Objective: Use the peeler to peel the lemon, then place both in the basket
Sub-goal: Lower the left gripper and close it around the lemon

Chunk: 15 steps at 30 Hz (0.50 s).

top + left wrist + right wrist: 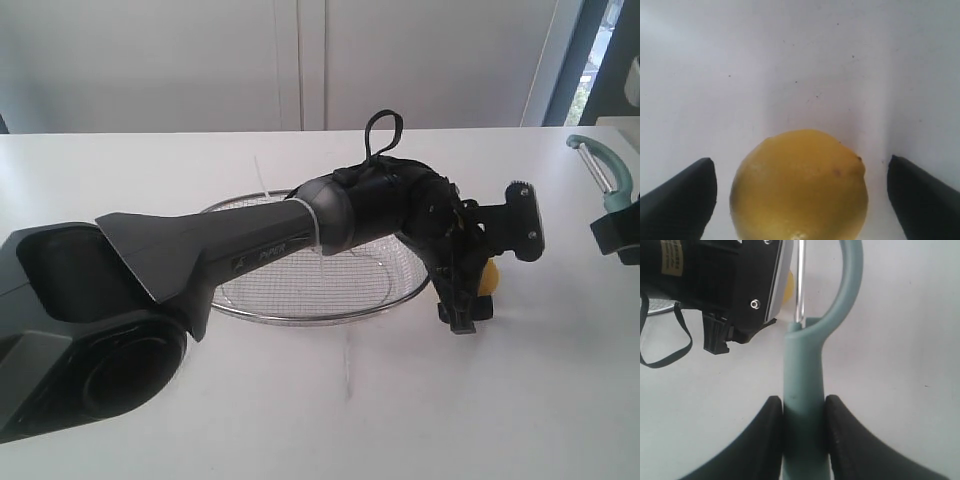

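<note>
Left end effector (801,162) spread wide, fingers (680,200) flanking the lemon (800,185) without contact. Lemon rests on counter (400,420) just beside the basket (300,318). Right end effector (804,405) pinches the peeler (802,365) handle near counter's far right corner.

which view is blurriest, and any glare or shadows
Left wrist view is softest: the lemon sits too near the lens, faint shadow streaks on the table. Right wrist view is fairly sharp on the peeler, its blade glinting. Exterior view is washed out, low contrast.
</note>
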Motion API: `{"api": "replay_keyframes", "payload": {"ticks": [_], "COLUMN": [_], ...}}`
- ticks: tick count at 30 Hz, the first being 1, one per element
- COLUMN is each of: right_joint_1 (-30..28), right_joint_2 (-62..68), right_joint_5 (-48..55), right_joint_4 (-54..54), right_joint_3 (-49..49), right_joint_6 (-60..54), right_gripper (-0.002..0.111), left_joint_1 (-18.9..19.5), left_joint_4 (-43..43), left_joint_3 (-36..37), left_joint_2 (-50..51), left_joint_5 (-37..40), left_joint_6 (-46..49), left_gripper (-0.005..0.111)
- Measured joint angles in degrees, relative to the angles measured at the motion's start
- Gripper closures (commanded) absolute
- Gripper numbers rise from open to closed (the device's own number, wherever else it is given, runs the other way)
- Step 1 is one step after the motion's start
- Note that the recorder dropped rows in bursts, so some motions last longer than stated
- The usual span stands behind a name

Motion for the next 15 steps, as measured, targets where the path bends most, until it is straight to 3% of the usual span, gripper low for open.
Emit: {"api": "replay_keyframes", "payload": {"ticks": [4,8,11,15], "right_joint_1": [0.00,0.00,0.00,0.00], "right_joint_2": [0.00,0.00,0.00,0.00], "right_joint_5": [0.00,0.00,0.00,0.00], "right_joint_4": [0.00,0.00,0.00,0.00], "right_joint_3": [0.00,0.00,0.00,0.00], "right_joint_6": [0.00,0.12,0.15,0.15], "right_gripper": [0.108,0.108,0.108,0.108], "left_joint_1": [0.00,0.00,0.00,0.09], "left_joint_4": [0.00,0.00,-0.22,0.00], "left_joint_3": [0.00,0.00,0.00,-0.23], "left_joint_2": [0.00,0.10,0.47,0.83], "left_joint_5": [-0.09,-0.12,-0.48,-1.01], "left_joint_6": [0.00,0.00,-0.11,-0.11], "left_gripper": [0.015,0.023,0.040,0.071]}}
